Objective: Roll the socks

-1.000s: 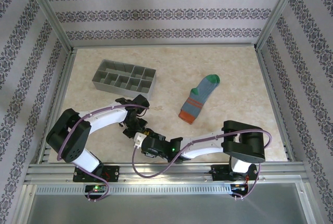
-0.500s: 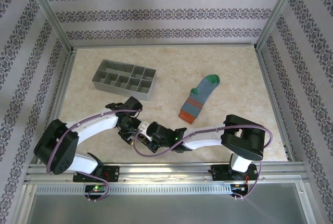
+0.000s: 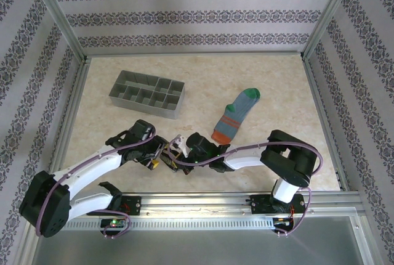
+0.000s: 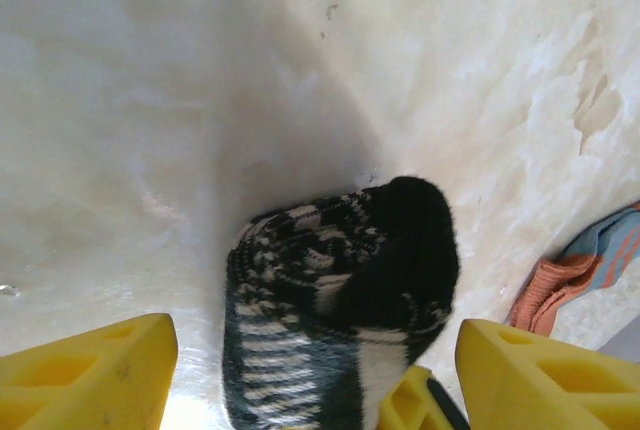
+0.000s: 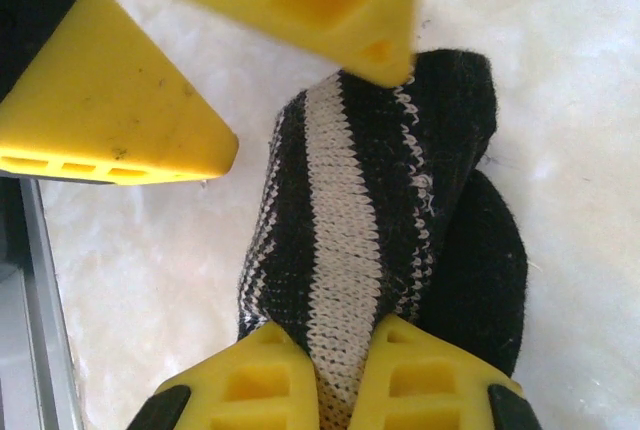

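The right fingers [image 5: 300, 365] are clamped tight on the near end of the black-and-white striped sock [image 5: 350, 220]. It is a doubled-over bundle whose long axis runs straight out from their tips. The left fingers [image 4: 90, 370] stand wide apart, one on each side of that bundle, gripping nothing. Beyond both, well apart on the worktop [image 3: 277, 80], the blue-grey sock [image 3: 235, 116] lies flat, orange cuff nearer the fingers, green toe pointing away.
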`<action>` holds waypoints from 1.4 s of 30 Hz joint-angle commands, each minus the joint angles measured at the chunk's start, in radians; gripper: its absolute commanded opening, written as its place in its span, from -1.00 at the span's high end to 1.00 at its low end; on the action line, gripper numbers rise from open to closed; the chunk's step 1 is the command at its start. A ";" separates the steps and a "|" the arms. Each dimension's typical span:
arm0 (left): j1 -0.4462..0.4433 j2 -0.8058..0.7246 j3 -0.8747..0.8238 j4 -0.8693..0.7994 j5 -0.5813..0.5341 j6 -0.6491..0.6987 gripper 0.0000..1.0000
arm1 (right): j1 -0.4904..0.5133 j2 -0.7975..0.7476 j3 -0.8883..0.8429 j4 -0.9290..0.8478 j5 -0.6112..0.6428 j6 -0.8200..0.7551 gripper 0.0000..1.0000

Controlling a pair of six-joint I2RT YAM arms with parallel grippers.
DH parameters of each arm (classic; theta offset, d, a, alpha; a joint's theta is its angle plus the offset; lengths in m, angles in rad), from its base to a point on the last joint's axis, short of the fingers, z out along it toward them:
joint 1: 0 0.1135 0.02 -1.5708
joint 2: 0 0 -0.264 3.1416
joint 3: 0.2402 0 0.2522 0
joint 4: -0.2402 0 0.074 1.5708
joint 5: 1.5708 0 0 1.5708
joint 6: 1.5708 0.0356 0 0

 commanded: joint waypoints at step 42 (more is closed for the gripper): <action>-0.048 0.510 0.268 -0.352 0.017 0.175 1.00 | 0.245 -0.241 -0.042 -0.323 0.711 -0.456 -0.29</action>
